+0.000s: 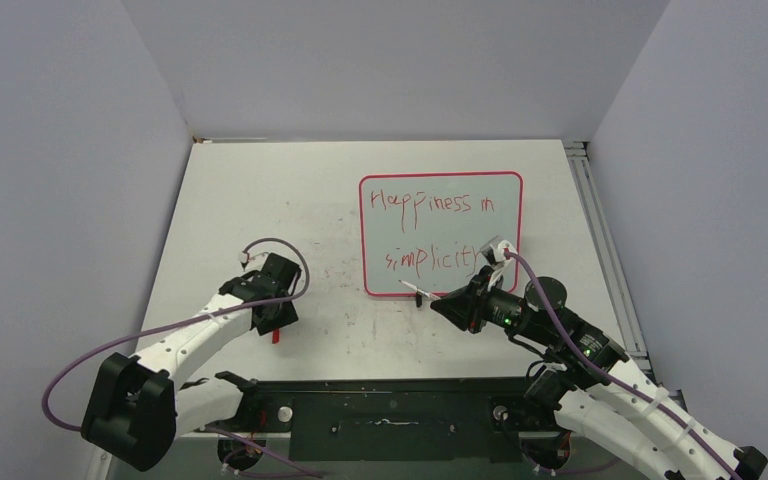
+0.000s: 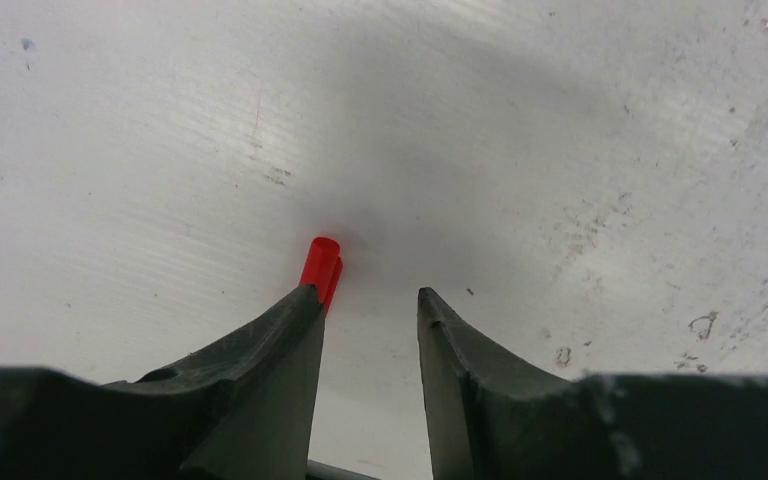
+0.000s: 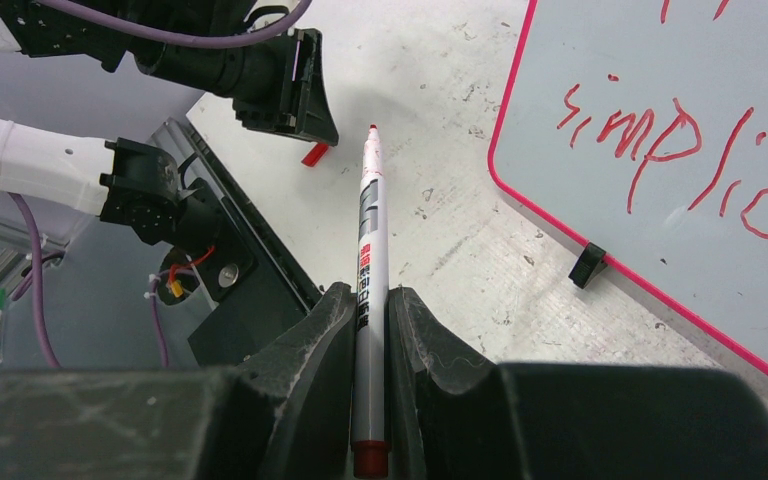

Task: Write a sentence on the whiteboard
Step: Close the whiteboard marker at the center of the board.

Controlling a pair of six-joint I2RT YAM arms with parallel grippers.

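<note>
Right tool (image 3: 370, 310): clamped on marker (image 3: 371, 230), whiteboard (image 3: 660, 120) upper right, apart.
Sentence (image 1: 430, 203): two red lines.
Left tool (image 2: 370, 300): narrow gap, red cap (image 2: 320, 265) at one finger, on table (image 2: 560, 150).

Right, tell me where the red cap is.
In the top view the cap lies on the table at the left, right at the tip of the left gripper and well left of the whiteboard.

The right pincer (image 3: 370, 296) clamps a marker (image 3: 369, 215) (red tip bare) near the whiteboard (image 3: 610, 40)
</note>
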